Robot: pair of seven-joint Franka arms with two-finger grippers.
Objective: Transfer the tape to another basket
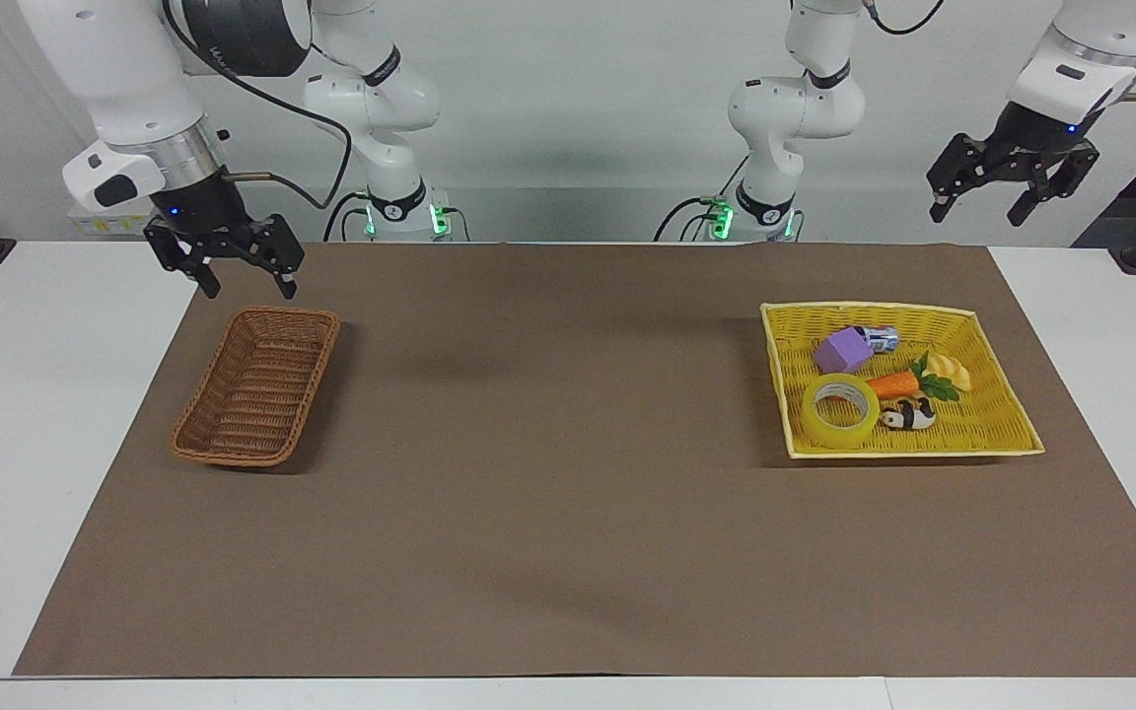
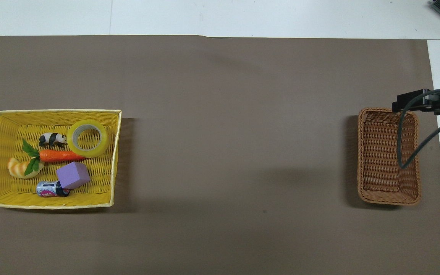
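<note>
The tape [image 1: 839,409], a yellow roll with a white core, lies flat in the yellow square basket [image 1: 913,452] at the left arm's end of the table. It also shows in the overhead view [image 2: 88,138]. The brown wicker basket [image 1: 233,456] stands empty at the right arm's end, and the overhead view shows it too [image 2: 388,200]. My right gripper [image 1: 248,289] hangs open and empty over the mat by the brown basket's end. My left gripper [image 1: 979,215] is open and empty, raised high at the left arm's end of the table.
The yellow basket [image 2: 52,111] also holds a purple block [image 2: 73,175], a toy carrot [image 2: 61,156], a panda figure [image 2: 52,139], a small can [image 2: 48,189] and a toy croissant [image 2: 17,168]. A brown mat [image 1: 548,444] covers the table.
</note>
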